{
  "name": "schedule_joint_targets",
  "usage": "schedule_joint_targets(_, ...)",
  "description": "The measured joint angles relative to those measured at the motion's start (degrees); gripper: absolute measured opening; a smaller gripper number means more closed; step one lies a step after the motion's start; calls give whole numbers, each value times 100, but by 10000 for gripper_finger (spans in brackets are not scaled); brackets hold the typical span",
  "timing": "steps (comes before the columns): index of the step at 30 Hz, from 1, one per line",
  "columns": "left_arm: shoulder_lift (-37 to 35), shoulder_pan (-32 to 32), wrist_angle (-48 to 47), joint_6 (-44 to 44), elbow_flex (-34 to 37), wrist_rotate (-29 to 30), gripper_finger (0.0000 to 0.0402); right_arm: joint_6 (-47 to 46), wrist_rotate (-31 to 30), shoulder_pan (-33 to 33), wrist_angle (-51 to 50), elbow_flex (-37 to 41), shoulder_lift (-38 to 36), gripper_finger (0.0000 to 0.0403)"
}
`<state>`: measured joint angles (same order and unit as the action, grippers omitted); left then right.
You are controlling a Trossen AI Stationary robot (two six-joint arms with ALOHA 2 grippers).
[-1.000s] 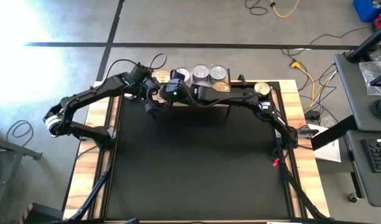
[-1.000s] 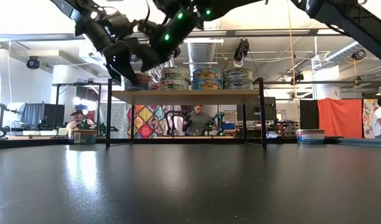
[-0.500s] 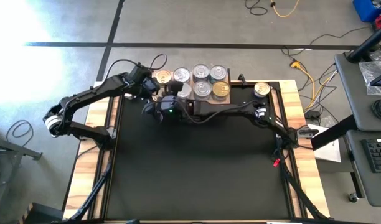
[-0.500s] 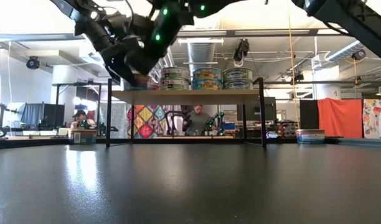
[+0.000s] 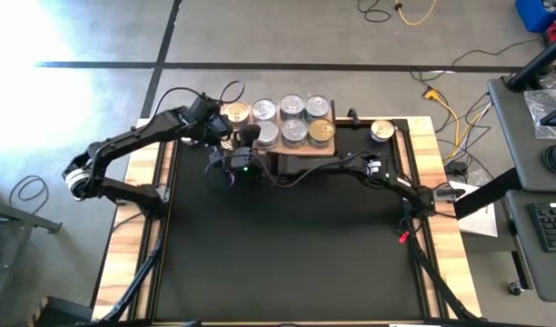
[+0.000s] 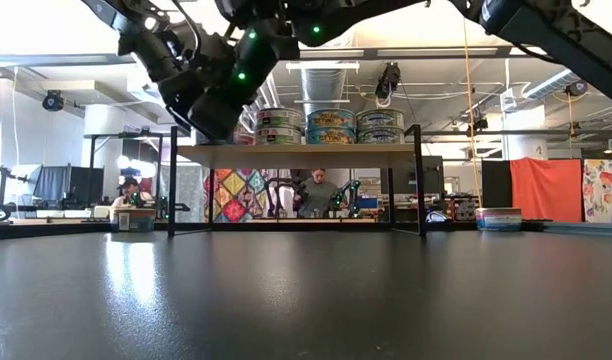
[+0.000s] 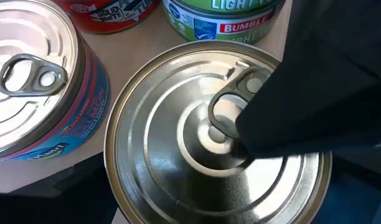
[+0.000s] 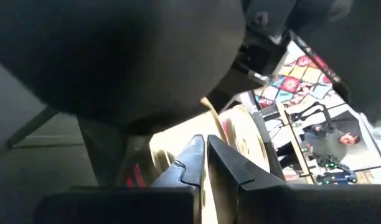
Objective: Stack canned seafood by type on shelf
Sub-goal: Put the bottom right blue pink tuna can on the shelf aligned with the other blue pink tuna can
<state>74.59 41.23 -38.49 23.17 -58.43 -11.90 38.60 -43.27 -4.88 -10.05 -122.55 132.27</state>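
From where I stand the shelf [image 5: 301, 154] is the thing to steer by, sitting at the far edge of the table [image 5: 287, 254]. At its left end the left gripper [image 5: 222, 130] hangs just over the leftmost tin [image 7: 218, 146], fingers spread wide and holding nothing; its wrist view looks straight down on that silver lid, with a red-labelled can [image 7: 38, 81] close beside it. I'd judge this tin has just been set down or is about to be nudged into line, so the thing to do is lift straight up, clear of the pull tab, without dragging the can off the board's edge. Also up at the shelf's left end, above the board, sits the right gripper [image 5: 225, 164], fingers pressed together and empty; it should stay clear of the shelf's black legs. Along the shelf to the right stand the other canned seafood [image 5: 296, 120], silver and gold lids together. Past the shelf's right end one gold-lidded can [image 5: 382, 131] waits alone, well apart from both grippers.
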Motion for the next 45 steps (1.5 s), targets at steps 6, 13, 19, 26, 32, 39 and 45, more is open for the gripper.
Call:
schedule_joint_targets(6,-42,-4,-10,-190,0,-20,400,-482,-27,2,-459,-16,-4,13)
schedule_joint_targets(13,-55,-7,19,-435,2,-36,400,-1156,-33,2,-716,-17,-13,13)
schedule_joint_targets(19,-57,-11,8,-452,4,20,400,-1382,-15,34,-51,18,-48,13)
schedule_joint_targets(26,-55,-23,57,-483,8,298,400,-2253,360,-115,8,88,-70,13)
schedule_joint_targets(32,-55,-59,54,-417,8,406,400,-1953,458,-127,7,92,-74,13)
schedule_joint_targets(39,-66,-63,16,-297,11,435,400,-2532,811,-175,-277,88,-94,13)
schedule_joint_targets(45,-162,-63,-150,22,11,436,400,-2679,893,-175,-837,71,-114,13)
